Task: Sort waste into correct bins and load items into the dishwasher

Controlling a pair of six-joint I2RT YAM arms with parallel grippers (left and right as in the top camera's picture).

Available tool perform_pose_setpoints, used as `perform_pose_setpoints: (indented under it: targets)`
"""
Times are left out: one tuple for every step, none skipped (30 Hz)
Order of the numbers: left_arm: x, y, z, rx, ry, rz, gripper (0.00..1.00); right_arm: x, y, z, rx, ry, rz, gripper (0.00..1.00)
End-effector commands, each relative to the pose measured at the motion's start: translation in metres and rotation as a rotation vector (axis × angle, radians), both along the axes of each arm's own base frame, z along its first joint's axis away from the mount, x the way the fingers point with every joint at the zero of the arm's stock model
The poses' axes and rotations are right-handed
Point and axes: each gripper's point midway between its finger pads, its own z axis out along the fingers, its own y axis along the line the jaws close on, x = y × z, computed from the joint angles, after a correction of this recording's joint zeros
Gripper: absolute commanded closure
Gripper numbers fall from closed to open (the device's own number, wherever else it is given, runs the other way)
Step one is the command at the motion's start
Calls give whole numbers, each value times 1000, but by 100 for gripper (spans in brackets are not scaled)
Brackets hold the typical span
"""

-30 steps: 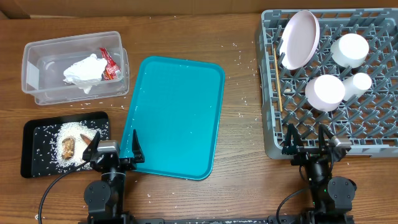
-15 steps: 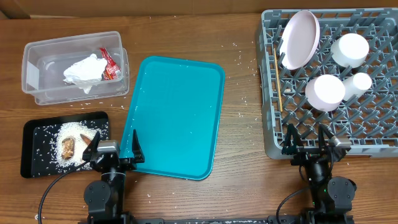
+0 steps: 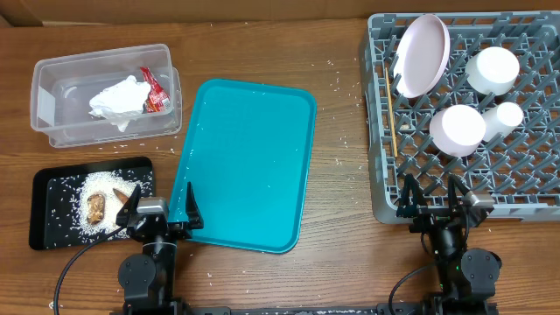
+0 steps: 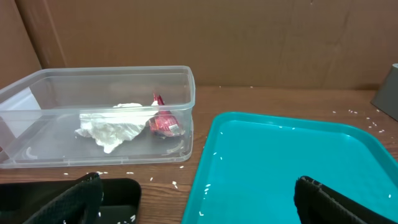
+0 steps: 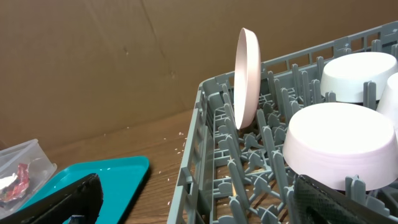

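Observation:
The clear tub holds a crumpled white napkin and a red-and-white wrapper. On the black tray lie two brown scraps on a heap of rice. The grey dish rack carries an upright plate, upturned white dishes and a wooden stick. My left gripper is open and empty by the teal tray's near left corner. My right gripper is open and empty at the rack's near edge.
The large teal tray lies between the bins and the rack, with a few rice grains on it. Loose rice grains dot the wooden table. A brown cardboard wall stands behind the table.

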Motion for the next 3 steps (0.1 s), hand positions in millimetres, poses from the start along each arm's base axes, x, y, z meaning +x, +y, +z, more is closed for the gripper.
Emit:
perform_pose_setpoints:
  targets:
    - [0, -1, 0, 17, -3, -2, 0, 0, 0, -2, -1, -5, -3, 0]
    - [0, -1, 0, 17, -3, -2, 0, 0, 0, -2, -1, -5, -3, 0]
    - [0, -1, 0, 17, -3, -2, 0, 0, 0, -2, -1, -5, -2, 0]
